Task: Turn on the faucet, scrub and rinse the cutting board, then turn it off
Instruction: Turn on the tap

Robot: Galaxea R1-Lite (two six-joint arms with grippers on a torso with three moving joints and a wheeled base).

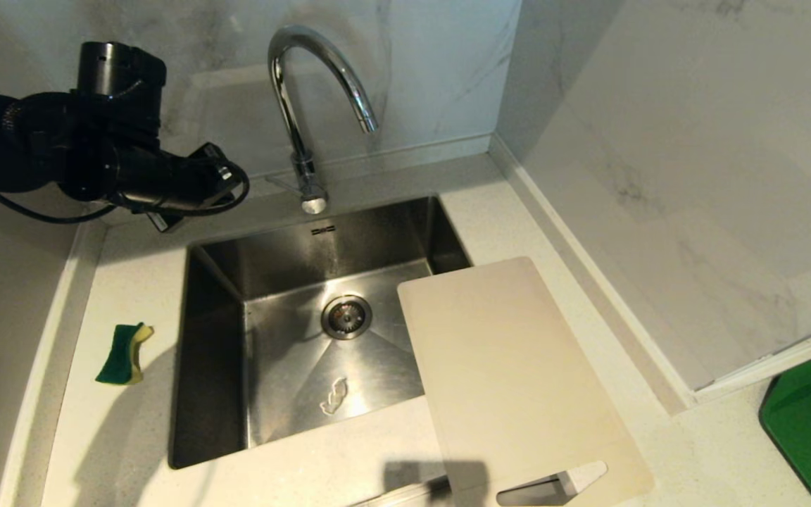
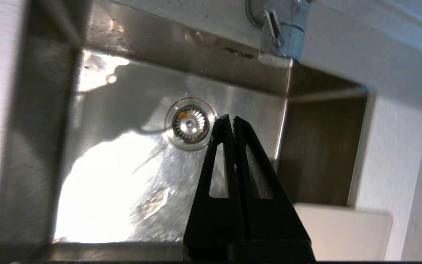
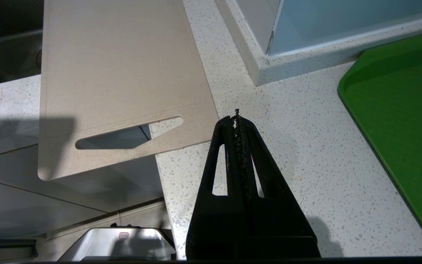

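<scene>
1. The left gripper (image 2: 229, 119), jaws clenched and empty, hangs above the sink (image 1: 215, 352), left of the faucet (image 1: 298, 151); it might overshoot the lever.
2. The cutting board (image 1: 511, 373) overhangs the sink's right rim and could tip.
3. The right gripper (image 3: 236, 119), clenched and empty, waits right of the board.
4. The lever's setting is unclear.

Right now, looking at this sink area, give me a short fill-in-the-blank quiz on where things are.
1. The cutting board lies partly over the ____ corner of the sink, on the robot's side.
2. The sponge on the counter is yellow and ____.
3. The left gripper hangs above the sink with its fingers ____.
4. No ____ runs from the faucet.

Missing words: right; green; shut; water
</scene>
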